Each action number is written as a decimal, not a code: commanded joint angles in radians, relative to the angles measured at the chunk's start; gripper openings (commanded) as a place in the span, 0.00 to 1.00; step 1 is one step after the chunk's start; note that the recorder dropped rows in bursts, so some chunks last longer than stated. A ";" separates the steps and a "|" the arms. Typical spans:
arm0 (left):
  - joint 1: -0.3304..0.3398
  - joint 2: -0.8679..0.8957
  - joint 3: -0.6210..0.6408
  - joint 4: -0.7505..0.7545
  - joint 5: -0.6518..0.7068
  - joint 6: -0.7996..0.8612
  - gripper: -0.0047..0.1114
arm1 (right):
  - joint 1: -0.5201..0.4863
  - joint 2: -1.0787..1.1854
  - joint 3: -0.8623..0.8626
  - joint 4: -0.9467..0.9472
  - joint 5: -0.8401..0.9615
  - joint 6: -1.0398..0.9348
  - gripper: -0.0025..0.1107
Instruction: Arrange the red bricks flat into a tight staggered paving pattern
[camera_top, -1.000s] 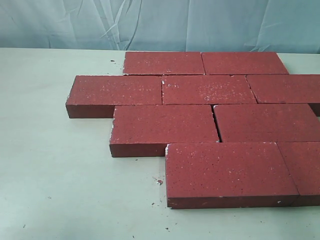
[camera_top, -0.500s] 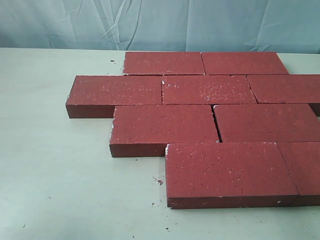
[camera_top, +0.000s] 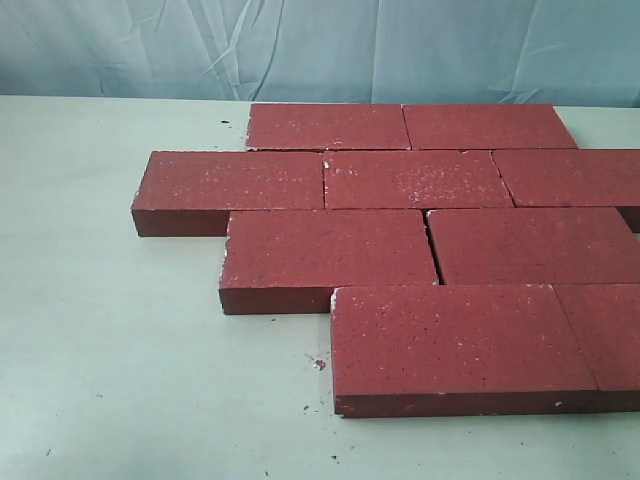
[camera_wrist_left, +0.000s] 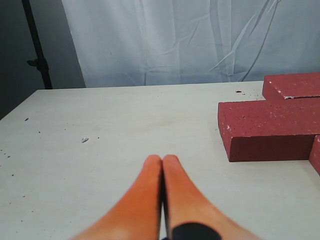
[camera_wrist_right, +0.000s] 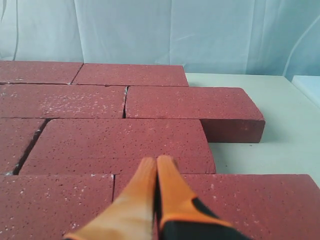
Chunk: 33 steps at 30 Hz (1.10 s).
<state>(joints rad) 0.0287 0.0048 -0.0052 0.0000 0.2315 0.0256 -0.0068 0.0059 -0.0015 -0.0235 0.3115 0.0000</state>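
Several red bricks (camera_top: 420, 240) lie flat on the pale table (camera_top: 110, 330) in four staggered rows, edges touching or nearly so. A narrow gap shows between two bricks of the third row (camera_top: 433, 250). No arm appears in the exterior view. In the left wrist view my left gripper (camera_wrist_left: 162, 159) is shut and empty above bare table, with the pattern's end brick (camera_wrist_left: 270, 130) off to one side. In the right wrist view my right gripper (camera_wrist_right: 157, 161) is shut and empty, hovering over the red bricks (camera_wrist_right: 120, 140).
Red crumbs (camera_top: 318, 364) lie on the table beside the nearest brick. A pale blue cloth backdrop (camera_top: 320, 45) hangs behind the table. A dark stand pole (camera_wrist_left: 37, 45) rises beyond the table's far corner in the left wrist view.
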 joint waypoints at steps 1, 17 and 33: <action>0.001 -0.005 0.005 0.000 0.000 0.000 0.04 | -0.005 -0.006 0.002 -0.011 -0.008 0.000 0.01; 0.001 -0.005 0.005 0.000 0.000 0.000 0.04 | -0.005 -0.006 0.002 0.000 -0.008 0.000 0.01; 0.001 -0.005 0.005 0.000 0.000 0.000 0.04 | -0.005 -0.006 0.002 0.000 -0.008 0.000 0.01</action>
<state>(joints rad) 0.0287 0.0048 -0.0052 0.0000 0.2315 0.0256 -0.0068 0.0059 -0.0015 -0.0235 0.3115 0.0000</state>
